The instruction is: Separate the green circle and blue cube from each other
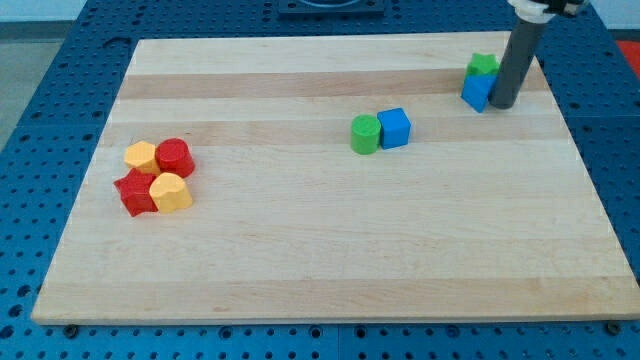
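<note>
The green circle [365, 134] and the blue cube [395, 128] sit side by side near the middle of the wooden board [300, 250], touching or nearly so, the circle at the cube's left. My tip [503, 104] is at the view's upper right, far from that pair. It stands right against a second blue block [477, 92], with a green block [482, 66] just above that one.
At the view's left lies a tight cluster: a yellow hexagon-like block [141, 156], a red cylinder [175, 157], a red star-like block [134, 192] and a yellow block [172, 192]. The board rests on a blue perforated table [60, 100].
</note>
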